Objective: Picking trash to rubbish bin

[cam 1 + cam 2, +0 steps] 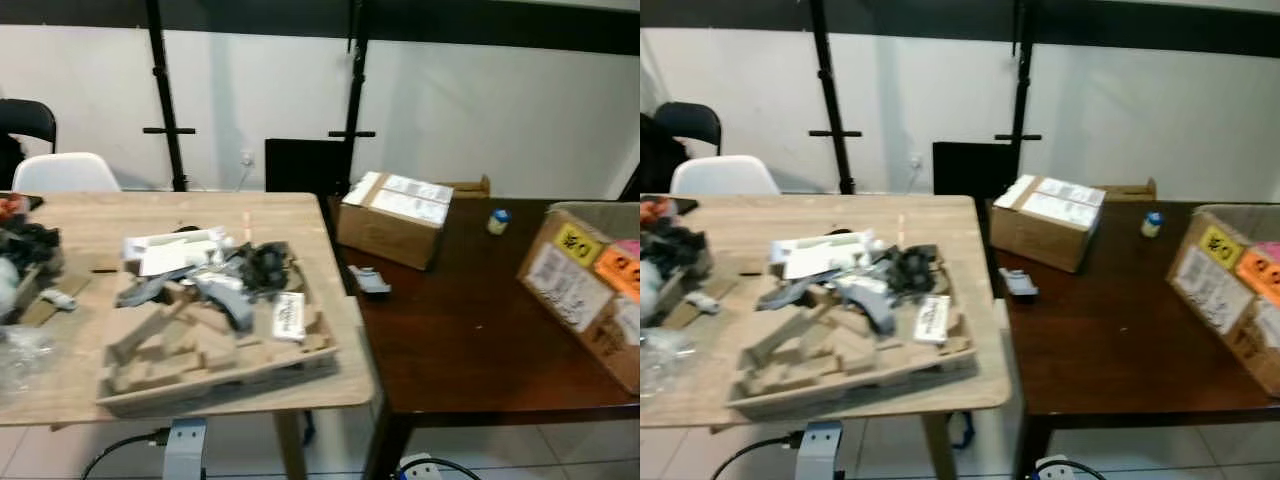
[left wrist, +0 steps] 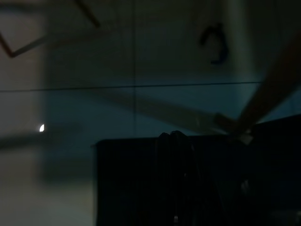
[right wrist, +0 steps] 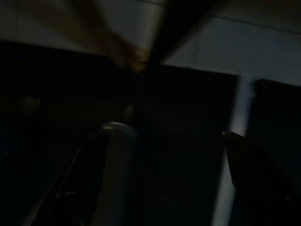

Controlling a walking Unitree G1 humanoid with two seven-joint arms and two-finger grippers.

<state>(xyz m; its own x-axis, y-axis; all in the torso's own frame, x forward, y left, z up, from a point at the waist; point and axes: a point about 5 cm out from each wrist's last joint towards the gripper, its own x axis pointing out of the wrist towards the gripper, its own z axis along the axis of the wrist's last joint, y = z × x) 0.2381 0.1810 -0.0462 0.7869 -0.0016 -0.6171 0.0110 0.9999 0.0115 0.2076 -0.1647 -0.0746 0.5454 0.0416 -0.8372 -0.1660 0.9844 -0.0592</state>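
A: Nearest the head camera, at about 7 o'clock, sits the cardboard tray point(image 1: 215, 365) on the light wooden table point(image 1: 90, 225), close to the front edge. Trash point(image 1: 225, 275) is heaped on it: dark crumpled wrappers, white paper, a small white labelled packet at the tray's 3 o'clock side.

B: Further left?

A: More dark clutter point(image 1: 25, 250) at 9 o'clock, cut off by the frame. Cannot identify it.

B: To the right?

A: Dark brown table point(image 1: 470, 330) butts against the light one. On it: a small grey object point(image 1: 370, 282) near the seam, a sealed carton point(image 1: 393, 218) at 1 o'clock, a small blue-capped bottle point(image 1: 498, 221), an open box with yellow and orange labels point(image 1: 590, 285) at 3 o'clock, cropped.

B: Grippers?

A: Both wrist views are very dark. Left gripper point(image 2: 176, 179): a black outline, finger state cannot be told. Right gripper point(image 3: 167, 183): two fingers point(image 3: 108, 179) stand well apart, nothing between them.

B: Step in hand?

A: Judged: approach, then pick. Best to close in squarely on the tray and take a loose top piece first, so the heap is not dragged off the edge. Bin location unknown.
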